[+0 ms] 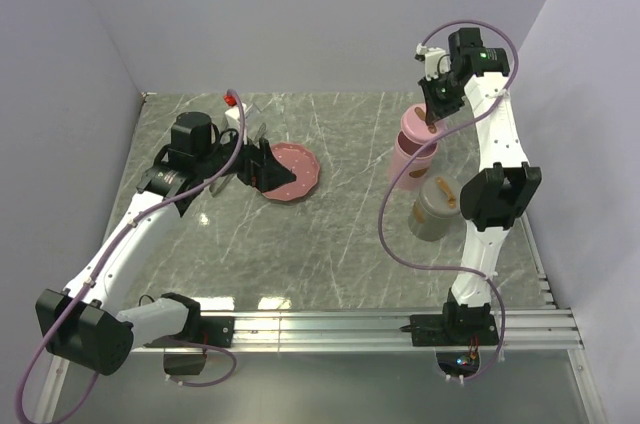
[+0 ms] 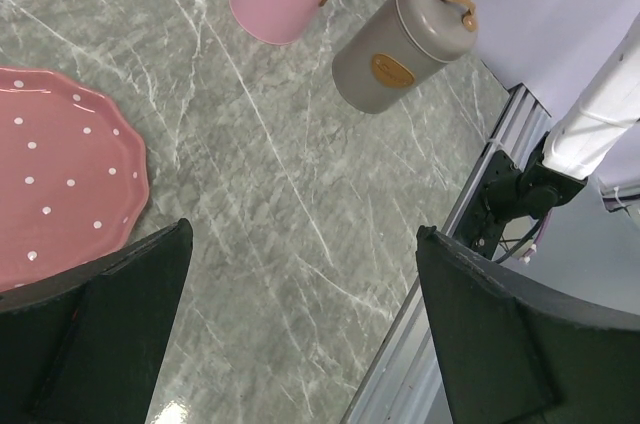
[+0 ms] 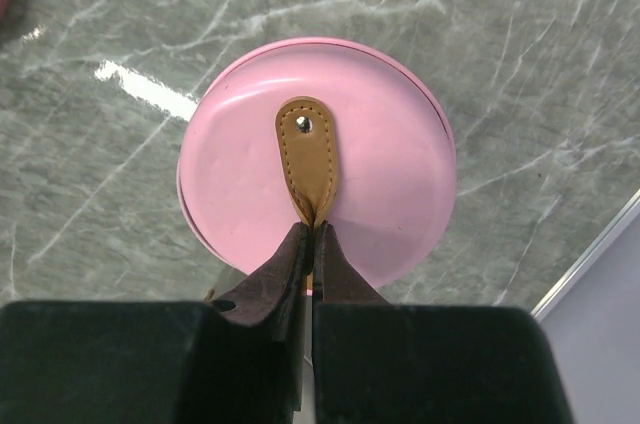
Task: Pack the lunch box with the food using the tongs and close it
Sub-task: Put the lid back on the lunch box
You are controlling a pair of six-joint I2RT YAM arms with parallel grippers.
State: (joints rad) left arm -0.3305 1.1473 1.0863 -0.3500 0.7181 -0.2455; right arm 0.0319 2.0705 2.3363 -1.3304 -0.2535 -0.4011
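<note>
My right gripper (image 3: 313, 229) is shut on the tan strap (image 3: 307, 149) of the pink lid (image 3: 380, 174), which hangs over the pink tub (image 1: 410, 159) of the lunch box. The tub's rim peeks out at the lid's left edge, and I cannot tell whether the lid is seated. The olive-grey tub (image 1: 437, 208) stands just in front with its lid on (image 2: 432, 12). My left gripper (image 2: 305, 324) is open with nothing in it, hovering by the pink dotted plate (image 1: 292, 174). The tongs are partly hidden behind it, and no food is in view.
The right arm's base and the metal rail (image 2: 470, 214) run along the table's near edge. The purple walls close in at the back and right. A small red piece (image 1: 233, 99) sits at the back left; I cannot tell what it is.
</note>
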